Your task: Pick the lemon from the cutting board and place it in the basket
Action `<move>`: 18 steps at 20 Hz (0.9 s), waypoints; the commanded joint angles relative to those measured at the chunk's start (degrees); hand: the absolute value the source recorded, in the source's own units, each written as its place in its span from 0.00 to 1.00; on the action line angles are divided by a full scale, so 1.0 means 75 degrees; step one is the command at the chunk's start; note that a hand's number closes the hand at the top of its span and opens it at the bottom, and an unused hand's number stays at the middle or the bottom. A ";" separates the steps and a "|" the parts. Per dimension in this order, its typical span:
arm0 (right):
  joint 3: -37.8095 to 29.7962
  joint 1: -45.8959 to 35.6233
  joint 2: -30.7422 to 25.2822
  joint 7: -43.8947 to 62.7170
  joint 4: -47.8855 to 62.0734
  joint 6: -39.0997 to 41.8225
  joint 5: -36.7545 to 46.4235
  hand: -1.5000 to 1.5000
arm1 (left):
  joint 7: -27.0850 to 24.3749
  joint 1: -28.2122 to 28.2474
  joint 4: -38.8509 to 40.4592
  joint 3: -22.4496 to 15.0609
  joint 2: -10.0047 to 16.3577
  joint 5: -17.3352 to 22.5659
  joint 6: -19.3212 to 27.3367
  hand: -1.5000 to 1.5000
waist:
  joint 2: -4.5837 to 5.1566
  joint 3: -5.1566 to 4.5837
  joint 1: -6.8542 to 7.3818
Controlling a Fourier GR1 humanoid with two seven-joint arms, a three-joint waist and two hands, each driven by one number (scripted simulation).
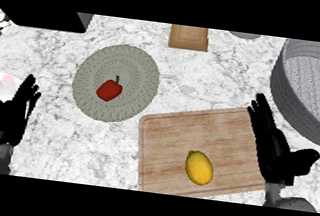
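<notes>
Now: the lemon [199, 168] has not been picked up. I think the step in hand is to reach for it.
Right hand [275, 149]: it is open, with straight fingers and the thumb out to the side. It holds nothing. It is over the right edge of the cutting board [182, 133].
Lemon: it lies on the cutting board, to the left of the right hand and a bit closer to the robot. It is near the hand but not touching it.
Basket [307, 115]: it is big and grey. It sits just past the right hand's fingertips and a little to the right.
Left hand [6, 116]: it is open and resting over the desk [197, 74] at the left side, far from the lemon.
Red pepper [109, 89]: it sits on a round plate [142, 62], far to the left of the right hand. Leave it alone.
How to do it well: move the right hand left and back until the palm is over the lemon. Go down, then close the fingers and thumb around its middle.
Watch out: I think the lemon could roll, so close on both sides at once. Lift it high enough to clear the basket wall.
</notes>
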 commanded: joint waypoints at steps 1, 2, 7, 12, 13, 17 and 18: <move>-0.0225 -0.0480 0.0002 -0.0386 0.0680 0.0678 -0.0070 1.00 | -0.0451 0.0050 -0.0156 -0.0184 -0.0296 -0.0417 -0.0161 0.50 | -0.0043 -0.0070 -0.0022; 0.0039 -0.0507 -0.0277 -0.0349 0.0265 0.1020 -0.0098 1.00 | -0.0387 -0.0269 -0.0594 -0.0290 0.0241 -0.0415 -0.0568 0.50 | -0.0054 -0.0065 0.0000; 0.1351 -0.1840 -0.1091 -0.1434 -0.0766 0.2920 0.0827 1.00 | -0.0906 -0.1249 -0.1337 -0.1121 0.0235 -0.0804 -0.1471 0.50 | -0.0177 -0.0062 0.0167; 0.3438 -0.0540 0.0773 -0.2192 -0.0883 0.1233 0.2692 0.00 | -0.0649 -0.1076 -0.1882 -0.1131 0.0496 -0.0807 -0.1716 0.50 | -0.0129 -0.0072 -0.0014; 0.3386 -0.0304 0.0561 -0.2276 -0.0808 0.0811 0.3222 0.00 | -0.0973 -0.0860 -0.1889 -0.1128 0.0420 -0.0863 -0.1749 0.50 | -0.0110 -0.0076 -0.0060; 0.3845 -0.0274 0.0445 -0.0462 -0.1370 -0.0378 0.4957 0.00 | -0.0675 -0.1092 -0.1891 -0.1136 0.0249 -0.0978 -0.1512 0.50 | -0.0150 -0.0092 -0.0192; 0.3545 -0.0442 0.0273 -0.0093 -0.1505 -0.0533 0.5274 0.00 | -0.1113 -0.0964 -0.1473 -0.0992 0.0346 -0.0937 -0.1758 0.50 | -0.0129 -0.0105 -0.0246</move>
